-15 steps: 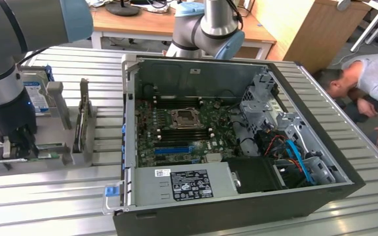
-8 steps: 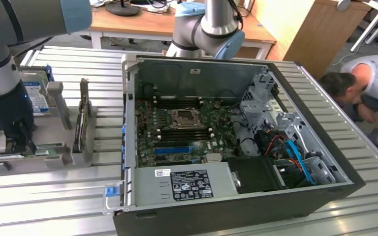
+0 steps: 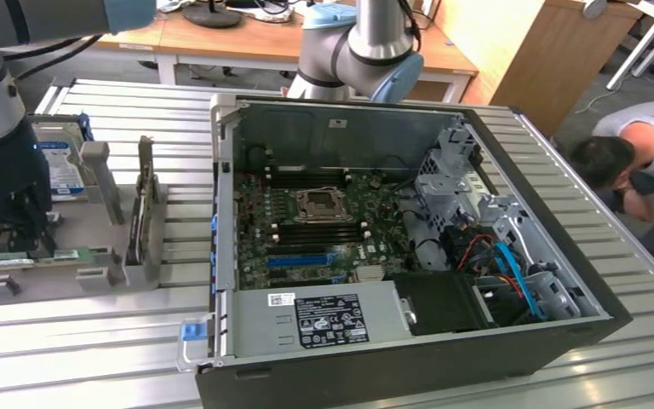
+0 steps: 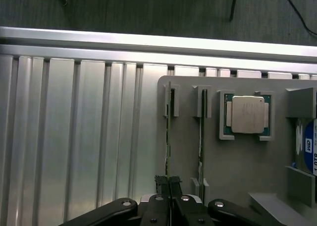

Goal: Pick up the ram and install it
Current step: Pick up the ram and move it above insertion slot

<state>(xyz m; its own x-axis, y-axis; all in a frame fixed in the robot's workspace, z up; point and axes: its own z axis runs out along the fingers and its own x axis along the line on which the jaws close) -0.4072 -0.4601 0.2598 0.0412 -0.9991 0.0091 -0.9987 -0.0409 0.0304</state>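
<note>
The ram (image 4: 168, 137) is a thin green stick held on edge above a slot of the grey holder (image 4: 237, 166). My gripper (image 4: 169, 180) is shut on its upper edge, with the stick lifted out of the slot. A second, similar green stick (image 4: 201, 137) stands in the neighbouring slot, untouched. In the exterior view my gripper (image 3: 18, 245) reaches down onto the holder (image 3: 134, 264) at the exterior view's left. There the ram (image 3: 68, 256) shows as a green strip beside the fingers.
An open computer case (image 3: 599, 290) lies to the right of the holder, its motherboard (image 3: 304, 239) facing up with dark memory slots around the processor socket (image 3: 318, 204). The holder also carries a silver processor chip (image 4: 247, 114) and a hard drive (image 3: 60, 158). A person (image 3: 633, 162) crouches at the exterior view's right.
</note>
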